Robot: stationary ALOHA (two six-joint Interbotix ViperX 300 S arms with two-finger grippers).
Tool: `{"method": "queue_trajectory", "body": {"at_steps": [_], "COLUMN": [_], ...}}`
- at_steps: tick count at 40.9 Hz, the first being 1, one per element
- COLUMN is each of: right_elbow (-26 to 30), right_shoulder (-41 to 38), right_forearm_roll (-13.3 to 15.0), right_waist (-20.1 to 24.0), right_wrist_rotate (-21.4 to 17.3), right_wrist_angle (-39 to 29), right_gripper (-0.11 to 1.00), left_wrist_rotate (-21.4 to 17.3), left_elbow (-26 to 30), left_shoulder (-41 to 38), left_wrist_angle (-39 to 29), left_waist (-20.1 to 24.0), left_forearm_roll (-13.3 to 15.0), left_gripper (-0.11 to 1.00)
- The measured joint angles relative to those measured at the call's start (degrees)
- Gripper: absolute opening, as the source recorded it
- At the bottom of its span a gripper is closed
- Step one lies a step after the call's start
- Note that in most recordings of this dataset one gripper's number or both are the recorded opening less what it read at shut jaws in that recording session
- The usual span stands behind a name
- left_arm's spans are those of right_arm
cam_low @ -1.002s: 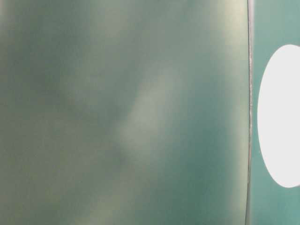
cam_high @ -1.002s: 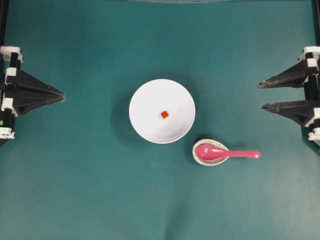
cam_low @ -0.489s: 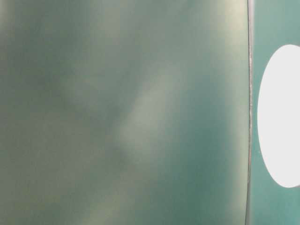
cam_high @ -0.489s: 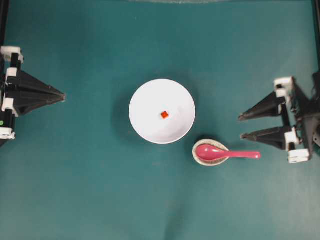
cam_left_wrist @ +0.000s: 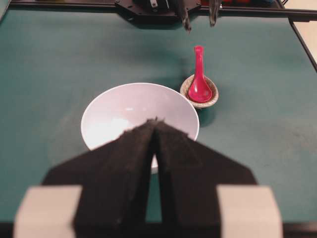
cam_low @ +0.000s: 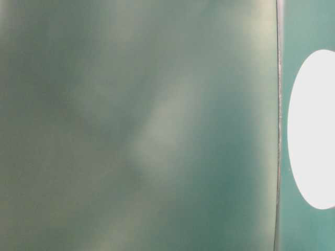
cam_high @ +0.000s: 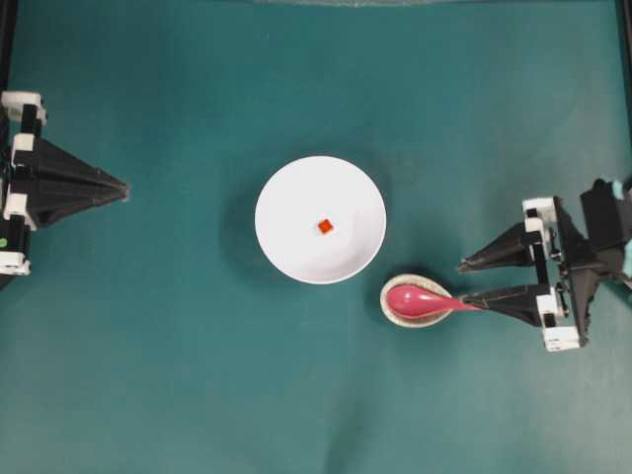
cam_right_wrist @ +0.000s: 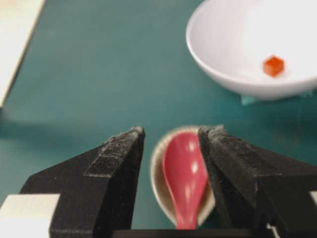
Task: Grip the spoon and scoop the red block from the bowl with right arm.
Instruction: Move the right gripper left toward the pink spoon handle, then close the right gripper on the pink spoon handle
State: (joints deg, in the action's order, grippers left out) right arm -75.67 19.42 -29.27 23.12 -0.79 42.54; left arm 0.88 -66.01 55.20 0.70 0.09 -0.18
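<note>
The white bowl [cam_high: 296,188] sits mid-table with the small red block [cam_high: 325,226] inside it. To its lower right, the pink spoon [cam_high: 415,299] lies with its scoop in a speckled rest [cam_high: 392,314], handle pointing right. My right gripper [cam_high: 462,283] is open at the handle end, and one finger overlaps the handle from above. In the right wrist view the spoon [cam_right_wrist: 185,173] shows between the open fingers [cam_right_wrist: 119,158], closer to the right one, and the red block [cam_right_wrist: 273,65] lies in the bowl [cam_right_wrist: 218,44] beyond. My left gripper [cam_high: 123,188] is shut at the left edge.
Green mat [cam_high: 197,375] covers the table. Black frame rails run along the left and right edges. The left wrist view looks past the shut left gripper [cam_left_wrist: 156,121] to the bowl [cam_left_wrist: 114,106], the spoon [cam_left_wrist: 199,84] and the right fingers [cam_left_wrist: 185,20]. The table-level view is a blur.
My right arm has swung in from the right edge, leftward and toward the front, and its open fingers now reach the spoon's handle. The left arm, bowl, block and spoon have not moved.
</note>
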Motion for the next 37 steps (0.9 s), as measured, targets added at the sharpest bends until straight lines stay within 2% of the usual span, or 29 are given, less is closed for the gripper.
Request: {"method": "queue_trajectory", "body": {"at_steps": [7,18,23,31,37], "right_elbow": [-0.7,-0.35,0.53,1.14,1.14], "right_shoulder": [-5.45,-14.24,-17.75,-21.36,-22.59], "right_forearm_roll": [-4.75,-8.09,-9.05,-9.23,-9.23], "right_waist": [3.16,7.38,8.61,10.28,10.63], "right_wrist_rotate": [0.0,0.0,-0.44,-4.13,-4.83], "right_wrist_angle": [3.87,9.05,9.76,11.16,11.87], "right_gripper": [0.54,0.54,0.54,0.54,0.54], "left_wrist_rotate": [0.0,0.0,0.0,0.0,-0.09], "left_elbow": [0.0,0.0,0.0,0.0,0.0], "left_shoulder": [0.0,-0.09,-0.09,-0.09,-0.09], "left_wrist_angle": [0.0,0.0,0.0,0.0,-0.09], "left_waist": [0.0,0.0,0.0,0.0,0.0], "left_forearm_roll": [-0.09,0.0,0.0,-0.09,-0.09], "left_gripper": [0.02,0.02,0.02,0.02,0.02]}}
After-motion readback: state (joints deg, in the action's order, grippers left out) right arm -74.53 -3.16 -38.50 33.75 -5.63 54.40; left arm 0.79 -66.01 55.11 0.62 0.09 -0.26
